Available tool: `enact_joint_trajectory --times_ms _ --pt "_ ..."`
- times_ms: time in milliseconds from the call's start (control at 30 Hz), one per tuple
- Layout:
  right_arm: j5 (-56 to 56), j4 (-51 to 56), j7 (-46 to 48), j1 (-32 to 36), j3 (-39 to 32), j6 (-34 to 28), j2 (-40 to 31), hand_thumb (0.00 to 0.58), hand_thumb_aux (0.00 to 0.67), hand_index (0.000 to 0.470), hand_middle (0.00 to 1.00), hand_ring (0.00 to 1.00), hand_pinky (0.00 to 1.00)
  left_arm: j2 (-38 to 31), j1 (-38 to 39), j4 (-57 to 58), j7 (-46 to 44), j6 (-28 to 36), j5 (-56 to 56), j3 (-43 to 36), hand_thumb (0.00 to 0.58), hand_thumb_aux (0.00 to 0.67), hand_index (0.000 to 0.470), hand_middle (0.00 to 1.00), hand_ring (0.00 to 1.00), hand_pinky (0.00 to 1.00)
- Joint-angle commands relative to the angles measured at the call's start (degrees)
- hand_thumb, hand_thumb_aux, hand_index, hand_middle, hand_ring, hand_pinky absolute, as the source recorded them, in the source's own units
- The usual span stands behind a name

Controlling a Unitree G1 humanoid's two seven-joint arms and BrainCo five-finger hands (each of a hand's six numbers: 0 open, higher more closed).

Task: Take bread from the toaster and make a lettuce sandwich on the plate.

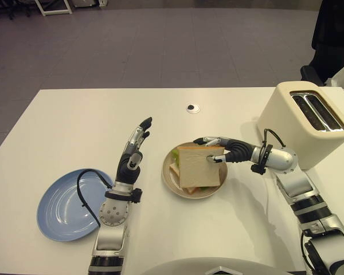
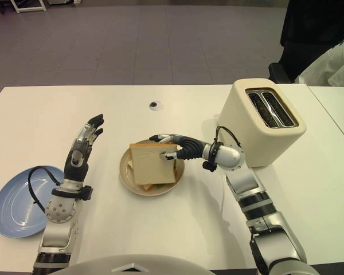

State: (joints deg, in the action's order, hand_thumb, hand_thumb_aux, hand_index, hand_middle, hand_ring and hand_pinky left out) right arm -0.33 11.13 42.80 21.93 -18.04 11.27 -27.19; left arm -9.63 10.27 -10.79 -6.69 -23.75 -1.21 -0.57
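I judge we are at the closing step: the top slice [image 1: 198, 169] goes over the filling on the plate [image 1: 195, 196], which sits at the centre of the frame on the white surface [image 1: 74, 126]. Lettuce [image 1: 175, 153] peeks out at the slice's upper left corner, and a lower slice [image 1: 173, 169] shows along its left edge. The toaster [image 1: 292, 129] stands at the upper right, well apart from the plate, with its slots [image 1: 315, 112] dark.

My right robot hand [image 1: 229, 152] comes in from the right and is closed on the top slice, with the fingers [image 1: 209, 141] laid along its upper edge and one pressing on its face near the upper right corner. I cannot tell whether the slice already lies flat on the lettuce or hangs slightly tilted over it.

The next move, as I read it, calls for settling the slice square over the lower one. Then I would loosen the fingers and draw the hand back to the right without dragging the bread or tipping the stack.

My left robot hand [image 1: 132, 154] stands upright at the centre left, between the plate and a blue plate [image 1: 57, 212] at the lower left. Its fingers are spread straight, and it holds and touches nothing.
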Motion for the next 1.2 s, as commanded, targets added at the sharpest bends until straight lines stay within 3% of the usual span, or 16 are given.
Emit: enact_joint_trajectory --times_ms 33,100,133,167,200,233,600,800,933,967,1000,1033,1067,1100,1200 --pt "-4.52 5.11 -2.19 3.34 -0.66 3.61 1.36 0.58 0.67 0.47 0.0 0.0 0.0 -0.16 0.17 0.22 -0.42 0.29 -0.5 -0.04 0.0 0.0 0.0 0.0 0.0 0.0" --pt "-8.38 7.02 -4.99 4.18 -1.31 6.73 1.74 0.58 0.67 0.47 0.0 0.0 0.0 -0.14 0.43 -0.2 -0.48 0.42 -0.48 -0.07 0.0 0.0 0.0 0.0 0.0 0.0" --pt "-10.43 7.5 -6.56 4.48 -1.59 8.32 1.79 0.576 0.617 0.433 0.0 0.0 0.0 -0.12 0.59 -0.5 -0.5 0.54 -0.48 -0.1 0.0 0.0 0.0 0.0 0.0 0.0" --pt "-12.55 7.82 -8.31 4.73 -1.9 9.82 1.86 0.48 0.391 0.275 0.0 0.0 0.0 -0.11 0.7 -0.69 -0.51 0.62 -0.49 -0.13 0.0 0.0 0.0 0.0 0.0 0.0" --pt "-14.22 8.04 -9.78 4.92 -2.08 10.95 1.96 0.16 0.1 0.07 0.0 0.0 0.0 -0.1 0.75 -0.79 -0.53 0.68 -0.48 -0.14 0.0 0.0 0.0 0.0 0.0 0.0" --pt "-16.29 8.02 -11.48 5.09 -2.29 12.1 1.91 0.0 0.0 0.0 0.0 0.0 0.0 -0.07 0.86 -0.97 -0.53 0.76 -0.49 -0.18 0.0 0.0 0.0 0.0 0.0 0.0" --pt "-27.95 6.09 -20.86 4.89 -2.52 16.94 0.2 0.0 0.0 0.0 0.0 0.0 0.0 -0.05 1.72 -2.44 -0.63 1.63 -0.7 -0.7 0.0 0.0 0.0 0.0 0.0 0.0" --pt "-16.3 -4.65 -17.11 -0.68 2.65 22.1 -4.49 0.0 0.0 0.0 0.0 0.0 0.0 -3.42 3.51 -5.78 -3.32 2.2 -5.66 -2.71 0.0 0.0 0.0 0.0 0.0 0.0" --pt "-1.68 -15.87 -8.05 -10.37 8.34 24.05 -15.49 0.0 0.0 0.0 0.0 0.0 0.0 -12.57 14.6 -18.6 -11.9 5.22 -12.8 -3.2 0.023 0.013 0.009 0.0 0.0 0.0" --pt "1.39 -17.98 -5.3 -13.38 9.46 22.8 -18.42 0.0 0.0 0.0 0.0 0.0 0.0 -14.93 17.88 -21.11 -14.02 5.99 -14.96 -2.85 0.438 0.339 0.238 0.0 0.0 0.0" --pt "3.04 -19.95 -2.79 -16.97 9.79 21.71 -21.16 0.005 0.003 0.002 0.0 0.0 0.0 -17.15 20.51 -22.77 -15.98 6.54 -16.99 -2.66 0.528 0.47 0.33 0.11 0.11 0.11" --pt "3.26 -21.56 -0.45 -20.62 9.35 21.57 -23.57 0.464 0.37 0.26 0.62 0.62 0.62 -18.97 22.55 -23.99 -17.69 7.37 -19.18 -2.62 0.58 0.67 0.47 1.0 1.0 1.0" --pt "2.68 -23.28 1.39 -24.28 8.25 21.42 -25.25 0.503 0.426 0.299 0.76 0.76 0.76 -20.51 23.82 -24.62 -19.32 8.38 -20.96 -2.87 0.58 0.67 0.47 1.0 1.0 1.0" --pt "1.89 -24.68 2.77 -27.08 6.96 21.33 -26.17 0.58 0.67 0.47 1.0 1.0 1.0 -21.43 24.23 -24.69 -20.45 9.33 -22.63 -3.51 0.58 0.67 0.47 1.0 1.0 1.0" --pt "-3.28 -26.23 4.27 -30.24 2.92 19.91 -24.65 0.58 0.67 0.47 1.0 1.0 1.0 -22.21 22.22 -22.07 -23.17 11.33 -27.45 -8.13 0.58 0.67 0.47 1.0 1.0 1.0"
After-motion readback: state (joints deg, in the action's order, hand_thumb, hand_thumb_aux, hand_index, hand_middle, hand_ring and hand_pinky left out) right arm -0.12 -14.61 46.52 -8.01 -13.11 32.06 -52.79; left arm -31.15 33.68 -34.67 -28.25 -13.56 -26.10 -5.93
